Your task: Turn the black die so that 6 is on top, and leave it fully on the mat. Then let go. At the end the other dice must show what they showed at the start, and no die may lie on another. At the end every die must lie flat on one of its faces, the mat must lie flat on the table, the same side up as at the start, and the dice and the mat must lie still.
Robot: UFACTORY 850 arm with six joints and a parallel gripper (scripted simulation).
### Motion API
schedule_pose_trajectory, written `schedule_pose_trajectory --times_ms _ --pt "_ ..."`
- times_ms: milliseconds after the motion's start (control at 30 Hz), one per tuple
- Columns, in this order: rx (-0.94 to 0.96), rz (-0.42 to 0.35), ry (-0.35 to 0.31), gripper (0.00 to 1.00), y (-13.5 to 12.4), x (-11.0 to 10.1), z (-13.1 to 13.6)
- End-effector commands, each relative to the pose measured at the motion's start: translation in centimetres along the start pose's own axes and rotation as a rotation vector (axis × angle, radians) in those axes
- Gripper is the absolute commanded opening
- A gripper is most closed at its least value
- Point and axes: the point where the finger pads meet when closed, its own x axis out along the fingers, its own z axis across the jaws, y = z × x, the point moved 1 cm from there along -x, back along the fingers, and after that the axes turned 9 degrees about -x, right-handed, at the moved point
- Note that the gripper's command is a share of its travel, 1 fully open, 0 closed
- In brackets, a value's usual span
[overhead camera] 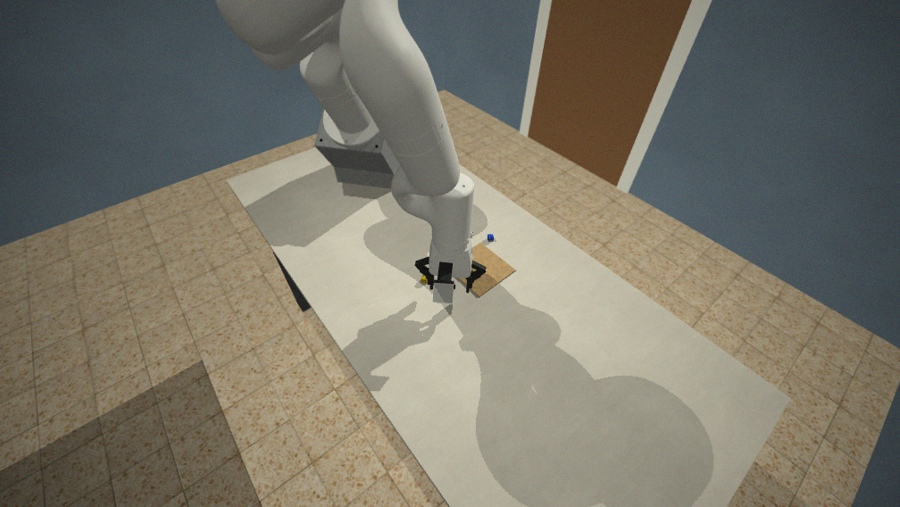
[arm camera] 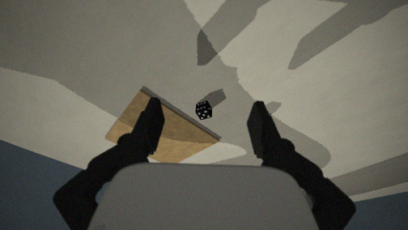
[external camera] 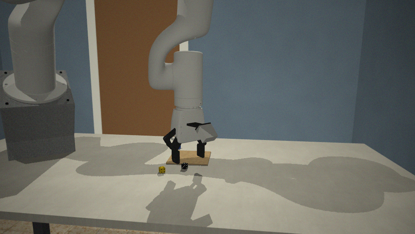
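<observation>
The black die (external camera: 184, 165) (arm camera: 203, 110) lies on the white table just off the near edge of the tan mat (overhead camera: 497, 270) (external camera: 203, 158) (arm camera: 178, 129). It is apart from the mat and not on it. My gripper (overhead camera: 448, 286) (external camera: 188, 157) (arm camera: 206, 110) is open and empty. It hangs a little above the die, and the die shows between the two fingers in the wrist view. One finger is over the mat, the other over bare table. In the top view the arm hides the black die.
A yellow die (external camera: 162, 169) (overhead camera: 423, 278) lies on the table left of the black die. A blue die (overhead camera: 490, 237) lies beyond the mat's far side. The robot's grey base block (external camera: 34, 122) (overhead camera: 353, 157) stands at the table's far end.
</observation>
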Motion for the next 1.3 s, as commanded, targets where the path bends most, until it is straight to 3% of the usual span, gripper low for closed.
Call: schedule_pose_trajectory --times_ms 0,467,967,1267 --pt "0.0 0.001 0.001 1.0 0.0 0.0 0.0" --pt "0.0 0.001 0.001 1.0 -2.4 0.0 -1.8" --pt "0.0 0.001 0.001 1.0 -12.9 0.0 -9.4" --pt "0.0 0.001 0.001 1.0 -16.4 0.0 -11.9"
